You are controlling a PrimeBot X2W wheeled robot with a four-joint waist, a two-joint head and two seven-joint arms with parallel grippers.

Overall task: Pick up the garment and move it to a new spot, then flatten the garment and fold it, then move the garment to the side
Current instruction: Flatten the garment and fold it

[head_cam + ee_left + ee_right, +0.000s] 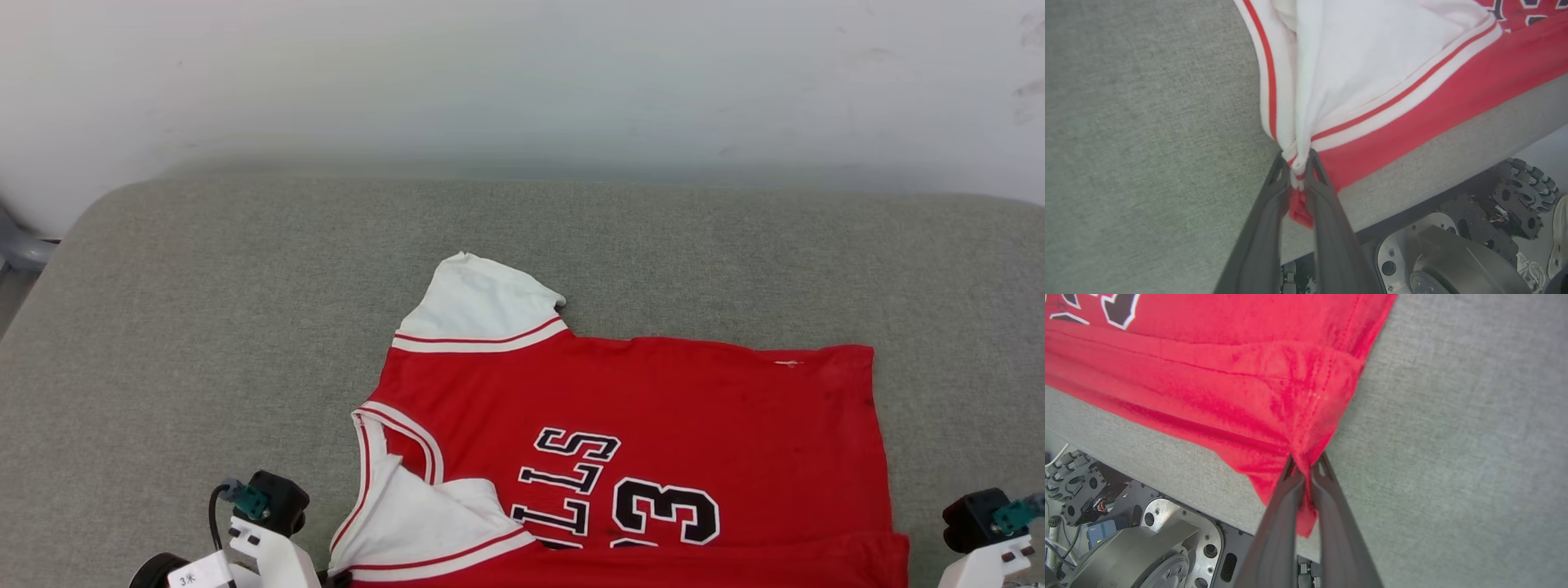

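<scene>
**Shirt gripped at both near corners.** A red shirt (pixel 653 408) is pictured spread on a grey cushion (pixel 204 327). It lies from the centre of the head view toward five o'clock, and its near edge is drawn up to the cushion's front edge.

On the left, the left claw (pixel 1297 161) is clenched on the shirt. White sleeve cloth and red-and-white striped trim are gathered into a bunch and pinched between the two dark fingers (pixel 1261 237), and a small red tuft is seen below the pinch. The open collar (pixel 363 457) is turned toward nine o'clock in the head view. One white sleeve (pixel 482 298) is laid out flat at the shirt's eleven o'clock corner. Black, white-outlined letters and a number (pixel 620 498) are shown across the chest near six o'clock.

The red body is stretched fairly smooth toward three o'clock, where the hem (pixel 878 441) ends well short of the cushion's right side. There, in the right wrist view, the right claw (pixel 1306 461) is clamped on the hem's near corner, and the red cloth is pulled into creases that fan out from the grip.

A pale wall (pixel 522 82) is seen at twelve o'clock behind the cushion. The robot's metal base (pixel 1147 547) and a roller wheel (pixel 1531 183) are visible below the cushion's front edge.
</scene>
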